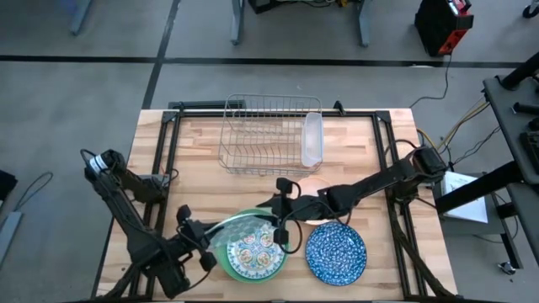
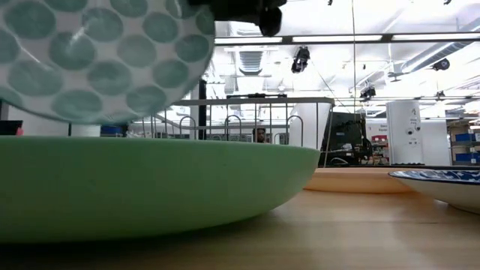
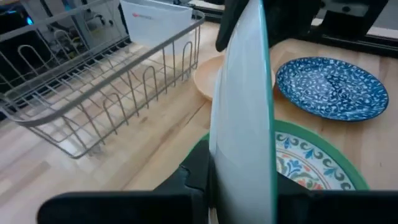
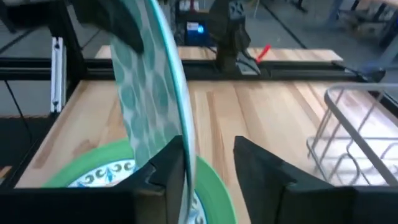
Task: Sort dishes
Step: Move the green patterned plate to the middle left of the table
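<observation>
Left end effector point(image 1: 209, 238) clamps the white, green-dotted round plate point(image 1: 242, 222) upright above the green-rimmed patterned plate point(image 1: 221, 254); right end effector point(image 1: 279, 231) spread apart, straddling its rim.

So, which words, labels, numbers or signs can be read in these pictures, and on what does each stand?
None can be read.
On the tray: short red print, too blurred to read.
On the dotted plate, blue plate and rack: no text.

Dark jointed arms point(image 1: 126, 210), black cables, black pincers
</observation>
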